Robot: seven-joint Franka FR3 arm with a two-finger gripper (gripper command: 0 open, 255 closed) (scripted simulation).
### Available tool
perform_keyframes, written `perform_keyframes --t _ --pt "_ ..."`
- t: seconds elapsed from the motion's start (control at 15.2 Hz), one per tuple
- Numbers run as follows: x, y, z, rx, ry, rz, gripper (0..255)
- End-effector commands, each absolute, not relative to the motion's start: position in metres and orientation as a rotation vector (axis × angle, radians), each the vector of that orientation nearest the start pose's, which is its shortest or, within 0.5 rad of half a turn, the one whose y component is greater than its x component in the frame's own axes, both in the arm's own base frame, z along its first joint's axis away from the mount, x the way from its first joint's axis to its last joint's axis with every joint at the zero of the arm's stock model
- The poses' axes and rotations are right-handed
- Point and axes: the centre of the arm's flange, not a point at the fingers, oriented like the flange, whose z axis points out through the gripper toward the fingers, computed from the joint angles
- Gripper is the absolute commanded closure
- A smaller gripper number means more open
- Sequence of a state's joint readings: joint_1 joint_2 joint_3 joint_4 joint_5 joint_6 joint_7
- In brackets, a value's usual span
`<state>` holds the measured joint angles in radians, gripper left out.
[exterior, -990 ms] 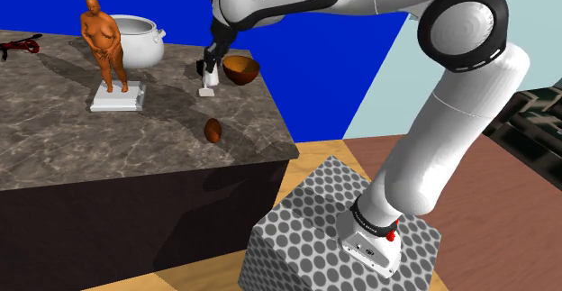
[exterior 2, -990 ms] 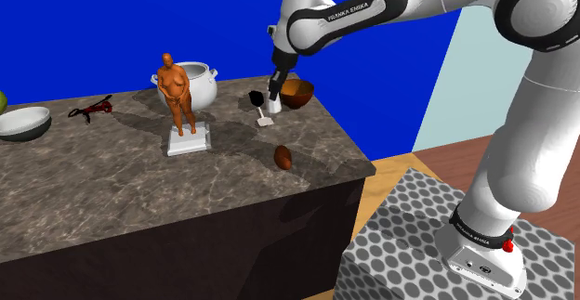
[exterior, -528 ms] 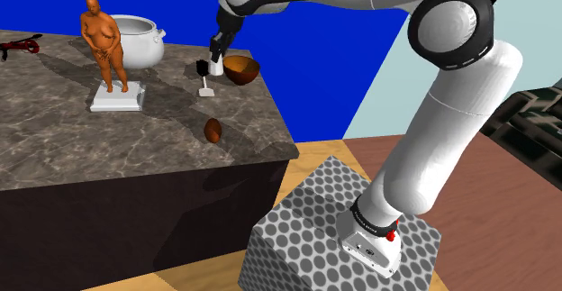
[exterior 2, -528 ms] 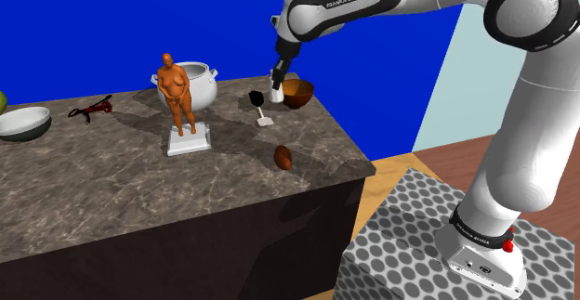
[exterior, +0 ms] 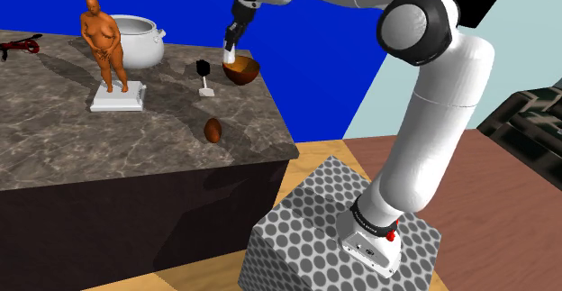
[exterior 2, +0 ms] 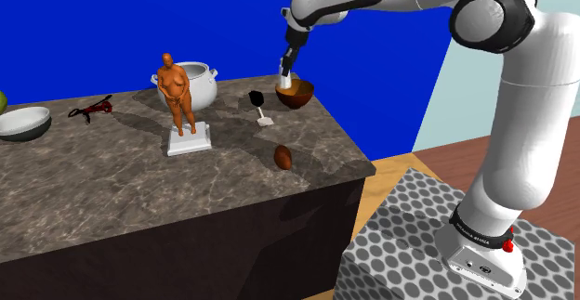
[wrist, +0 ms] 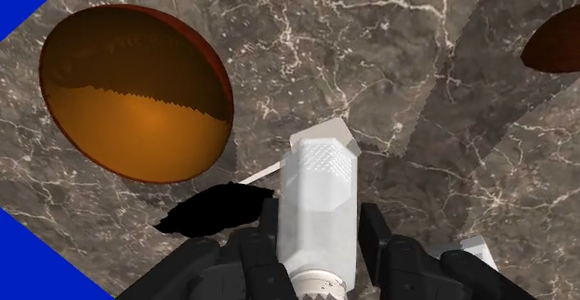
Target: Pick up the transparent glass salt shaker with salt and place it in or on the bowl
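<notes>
My gripper (wrist: pixel 321 226) is clamped on the pale salt shaker (wrist: pixel 321 182), holding it above the counter (wrist: pixel 446 84) just beside the brown bowl (wrist: pixel 139 136), so letting go here would miss the bowl or clip its rim.

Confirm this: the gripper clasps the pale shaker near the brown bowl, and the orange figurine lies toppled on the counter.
Not quite. The orange figurine stands upright on its white base, as the shoulder view shows. The rest holds: the gripper clasps the pale shaker near the brown bowl.
</notes>
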<state>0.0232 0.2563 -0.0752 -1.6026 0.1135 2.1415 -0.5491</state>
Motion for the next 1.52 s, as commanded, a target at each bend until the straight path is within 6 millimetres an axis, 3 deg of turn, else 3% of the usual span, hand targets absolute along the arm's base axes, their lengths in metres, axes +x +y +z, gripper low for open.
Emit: perform_keyframes --t 0.0,0.73,1.45 --pt "0.679 -0.049 0.511 -3.030 -0.703 -0.463 255" --pt "0.743 -0.175 0.517 -3.030 -0.703 -0.463 255" --pt "0.743 -0.175 0.459 -3.030 -0.703 -0.463 255"
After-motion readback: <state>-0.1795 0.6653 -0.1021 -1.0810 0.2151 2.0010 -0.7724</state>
